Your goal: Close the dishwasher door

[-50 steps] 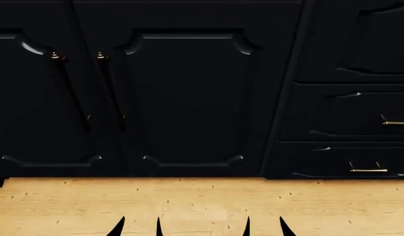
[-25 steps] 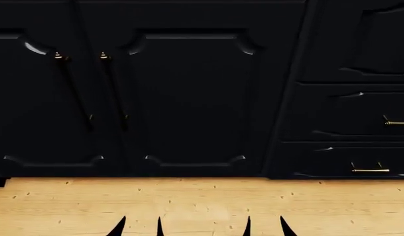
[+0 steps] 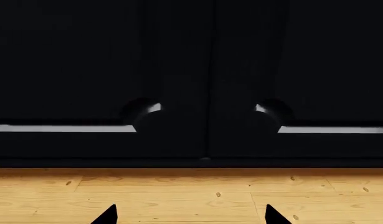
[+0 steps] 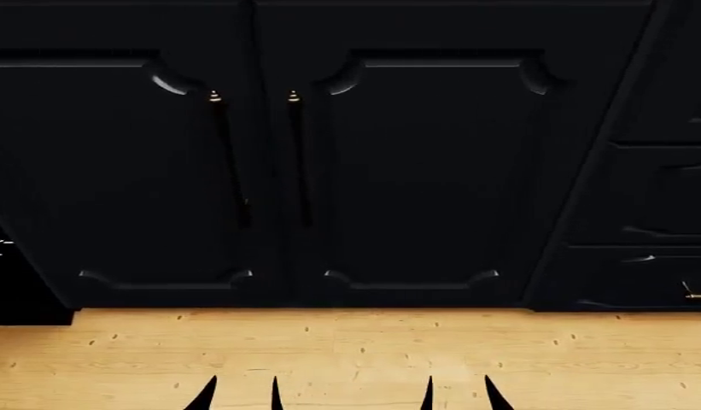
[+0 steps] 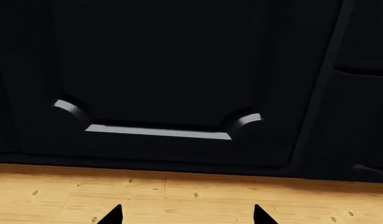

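Note:
The dishwasher door does not clearly show. At the far left edge of the head view a plain black surface (image 4: 14, 282) with small pale marks reaches lower than the cabinets; I cannot tell what it is. My left gripper (image 4: 241, 398) and right gripper (image 4: 462, 398) show only as black fingertips at the bottom edge, over the wooden floor. In the left wrist view the left gripper (image 3: 191, 217) is open and empty. In the right wrist view the right gripper (image 5: 188, 217) is open and empty. Both are well short of the cabinets.
Two black cabinet doors with raised framed panels (image 4: 430, 171) and slim bar handles (image 4: 299, 158) fill the view ahead. Black drawers (image 4: 652, 273) with a brass handle (image 4: 698, 295) stand at the right. Pale wooden floor (image 4: 350, 350) lies between me and the cabinets.
The head view has swung left: the cabinet doors and drawers have slid to the right in the picture, and the plain black surface has come in at the left edge. The fingertips look unchanged.

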